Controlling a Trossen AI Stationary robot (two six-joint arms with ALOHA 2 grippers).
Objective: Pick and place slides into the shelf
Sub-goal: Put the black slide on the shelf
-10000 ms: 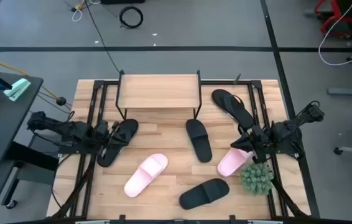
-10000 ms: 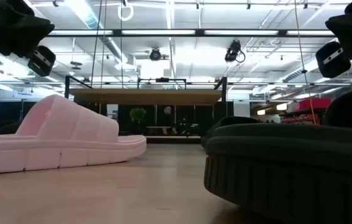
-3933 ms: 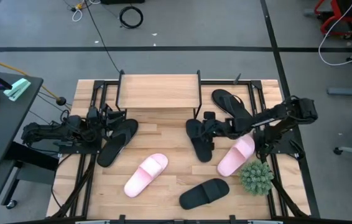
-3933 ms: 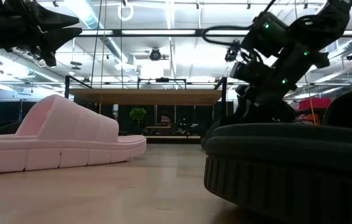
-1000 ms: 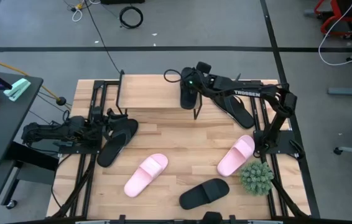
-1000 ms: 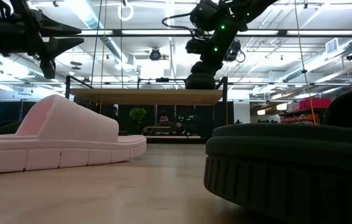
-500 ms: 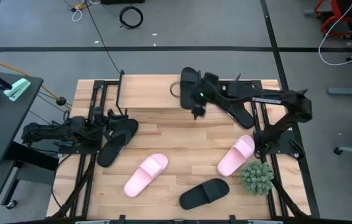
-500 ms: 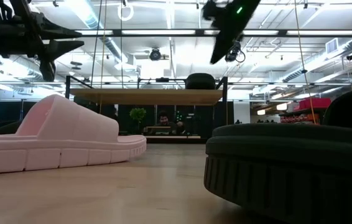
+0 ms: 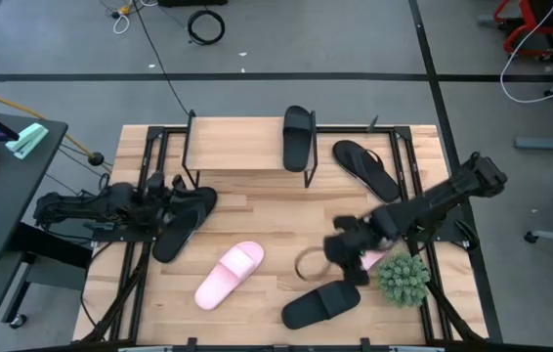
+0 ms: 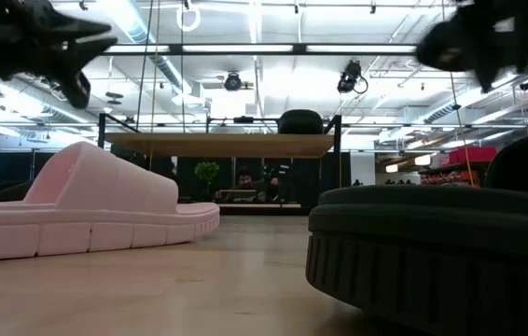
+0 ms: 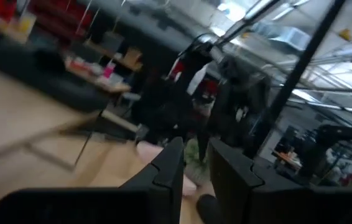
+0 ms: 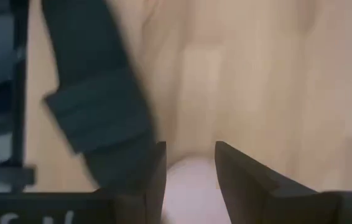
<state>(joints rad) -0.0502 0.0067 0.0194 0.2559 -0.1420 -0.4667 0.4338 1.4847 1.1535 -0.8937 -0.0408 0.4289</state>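
Note:
One black broad-band slide (image 9: pixel 298 137) lies on the right end of the shelf's (image 9: pixel 237 143) wood top board. My right gripper (image 12: pixel 191 155) is open and hangs over the right-hand pink slide (image 12: pixel 191 182), which it mostly hides in the high view (image 9: pixel 371 260). My left gripper (image 11: pixel 194 163), open by a narrow gap with nothing in it, hovers by the far end of the left thong flip-flop (image 9: pixel 184 223). Flat on the table lie the second pink slide (image 9: pixel 230 274), the second black slide (image 9: pixel 321 303) and the other flip-flop (image 9: pixel 367 168).
A spiky green plant ball (image 9: pixel 404 279) stands near the table's right edge, right beside the pink slide under my right gripper. The left and middle of the shelf's top board are bare wood. Black frame rails (image 9: pixel 149 156) run along both sides of the slatted table.
My right gripper has let go of the black slide on the shelf's top board. It has moved clear of it and swung toward the table's near right, down to the pink slide. The black slide stays where it was set.

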